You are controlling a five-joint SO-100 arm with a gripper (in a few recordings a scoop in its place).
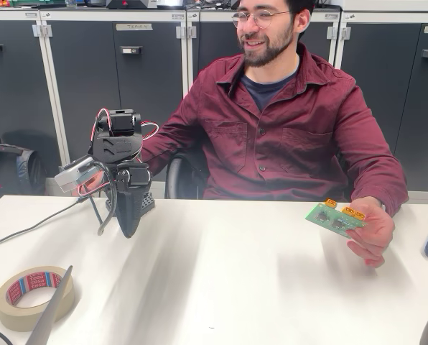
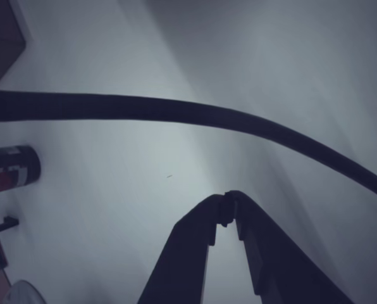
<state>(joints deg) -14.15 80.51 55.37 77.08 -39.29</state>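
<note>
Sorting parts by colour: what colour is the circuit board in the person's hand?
The circuit board is green with orange connectors; clearest in the fixed view.

In the wrist view the arm's own thick black camera cable [image 2: 176,111] hangs in the air in front of the camera. It runs in one long shallow arc from the left edge, passes above the tips without touching them, and dips down to the right edge. Well off to the left of the fingers, below the cable in the picture, a small black cylinder [image 2: 14,166] with a red and white label lies on its side on the worktop. Its rounded end points right and its other end is cut off by the picture's edge.
</note>
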